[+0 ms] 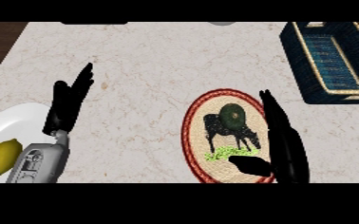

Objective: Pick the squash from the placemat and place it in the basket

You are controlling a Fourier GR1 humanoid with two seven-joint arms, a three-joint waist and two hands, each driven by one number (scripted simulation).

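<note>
The squash (232, 115) sits on the round placemat (200, 105), in its upper half, above the printed cow figure. It shows as a dark green, nearly round body, so no long axis can be determined from this view. The right hand (284, 144) is the nearer hand: it stands over the right edge of the placemat with fingers (270, 105) extended and the thumb spread toward the mat's lower part, holding nothing. The squash lies just to the left of those fingers, not touching them. The left hand (67, 105) rests open, fingers up, well apart at the left of the bench (140, 57). The basket (324, 59) lies at the upper right. Count: 1 squash, 1 placemat, 1 basket, 1 white plate (21, 118), 1 yellow fruit (7, 154).
</note>
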